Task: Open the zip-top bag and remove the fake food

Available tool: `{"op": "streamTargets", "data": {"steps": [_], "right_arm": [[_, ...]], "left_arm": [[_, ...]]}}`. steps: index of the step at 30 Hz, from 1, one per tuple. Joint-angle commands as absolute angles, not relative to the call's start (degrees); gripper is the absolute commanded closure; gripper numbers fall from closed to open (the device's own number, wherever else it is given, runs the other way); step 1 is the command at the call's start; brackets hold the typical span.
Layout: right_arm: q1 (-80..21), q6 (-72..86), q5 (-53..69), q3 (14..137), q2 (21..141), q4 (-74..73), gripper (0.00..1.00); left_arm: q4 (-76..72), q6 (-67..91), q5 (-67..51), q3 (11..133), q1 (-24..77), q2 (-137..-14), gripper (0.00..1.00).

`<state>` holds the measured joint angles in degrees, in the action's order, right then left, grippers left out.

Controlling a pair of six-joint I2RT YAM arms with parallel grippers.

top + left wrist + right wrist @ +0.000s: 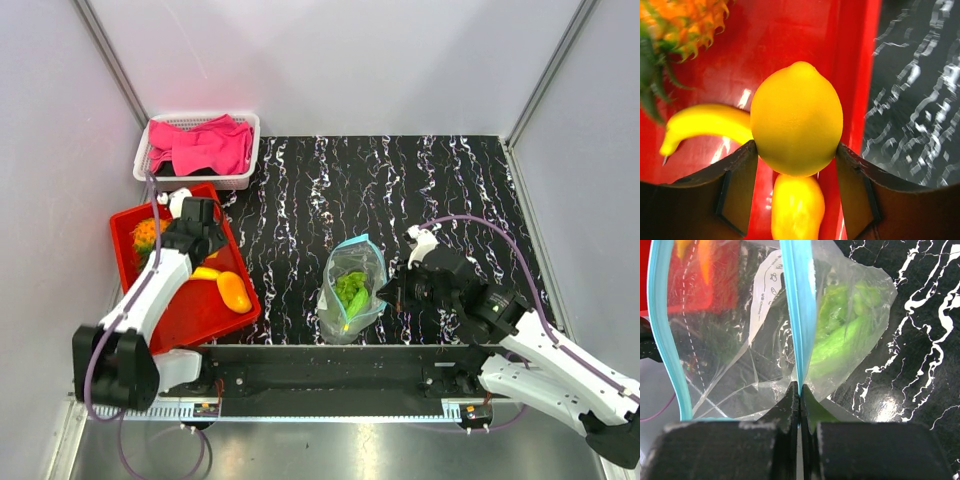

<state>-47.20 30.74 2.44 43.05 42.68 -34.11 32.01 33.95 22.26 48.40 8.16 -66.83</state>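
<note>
- The tabletop (450,190): free room behind the bag.
- The red tray (195,310): at the left edge.
- The zip-top bag (362,255): near the front edge, green fake food (350,290) blurred inside.
- Your right hand (800,395) pinches its blue strip (792,315).
- Your left hand (796,147) clamps a lemon (796,110) over the tray.

Can see only a corner of the spiky orange fruit (680,25), cut by the left wrist view's top edge. Cannot see one end of the banana (705,122), tucked behind the lemon (796,117). Cannot see the zip-top bag (740,355) whole, cut off at the right wrist view's top. Can make out the green pieces (840,335) only as a blur through the plastic.
</note>
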Motion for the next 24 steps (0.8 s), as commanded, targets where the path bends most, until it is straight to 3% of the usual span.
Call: {"op": "streamTargets", "data": {"steps": [1, 5, 7, 8, 9, 10, 13, 15, 16, 24], "right_arm": [[-47.1, 31.0, 3.3, 43.4, 41.7, -32.0, 1.0], [-47.1, 30.9, 3.4, 43.5, 42.0, -32.1, 1.0], [-47.1, 30.8, 3.3, 43.6, 42.1, -32.1, 1.0], [-47.1, 30.8, 3.5, 43.6, 42.2, -32.0, 1.0], [-47.1, 30.8, 3.5, 43.7, 42.4, -31.9, 1.0], [-47.1, 30.8, 3.6, 43.7, 42.4, -32.1, 1.0], [-47.1, 30.6, 3.6, 43.7, 42.2, -32.2, 1.0], [-47.1, 30.5, 3.5, 43.9, 42.4, -32.1, 1.0], [-47.2, 30.5, 3.6, 43.9, 42.5, -32.0, 1.0], [-47.2, 30.8, 4.5, 44.8, 43.2, -32.1, 1.0]], "left_arm": [[23.7, 32.3, 22.5, 50.9, 6.0, -75.6, 1.0], [24.0, 31.3, 20.8, 53.7, 4.6, -81.9, 1.0], [24.9, 30.9, 19.8, 55.0, 3.5, -83.7, 0.93], [25.0, 31.0, 19.1, 55.3, 3.3, -84.0, 0.87], [25.2, 31.1, 19.1, 54.9, 3.2, -83.6, 0.63], [25.1, 31.3, 19.1, 54.5, 3.2, -83.1, 0.54], [25.0, 30.9, 18.9, 53.3, 3.2, -79.9, 0.37], [25.5, 30.3, 16.6, 52.8, 3.3, -76.8, 0.35], [25.5, 29.4, 15.7, 52.4, 3.7, -75.8, 0.2], [31.5, 29.0, 14.2, 52.5, 6.1, -63.6, 0.09]]}}
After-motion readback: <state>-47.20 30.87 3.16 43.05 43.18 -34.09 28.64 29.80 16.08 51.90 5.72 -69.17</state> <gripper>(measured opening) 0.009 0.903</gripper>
